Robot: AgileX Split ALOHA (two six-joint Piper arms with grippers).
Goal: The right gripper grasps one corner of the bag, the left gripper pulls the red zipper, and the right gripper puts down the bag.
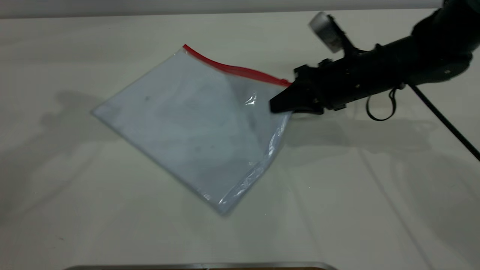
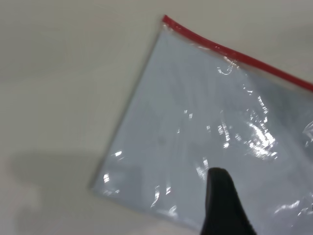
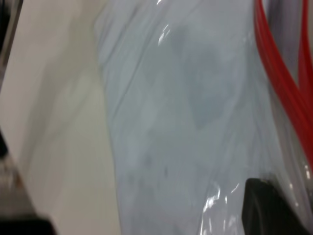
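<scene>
The bag [image 1: 195, 127] is a clear pouch with pale sheets inside, lying on the table with its right end lifted. The red zipper [image 1: 234, 69] runs along its far edge. My right gripper [image 1: 279, 105] is shut on the corner of the bag [image 1: 287, 85] where the red strip ends, and holds it off the table. In the right wrist view the bag [image 3: 195, 122] and zipper [image 3: 279, 83] fill most of the picture. My left gripper [image 2: 222, 205] hovers over the bag [image 2: 195, 122], well short of the zipper [image 2: 234, 54]. It is out of the exterior view.
The pale table [image 1: 75, 210] surrounds the bag. A dark metal edge [image 1: 202, 266] runs along the front of the exterior view. The right arm's cable [image 1: 442, 120] trails to the right.
</scene>
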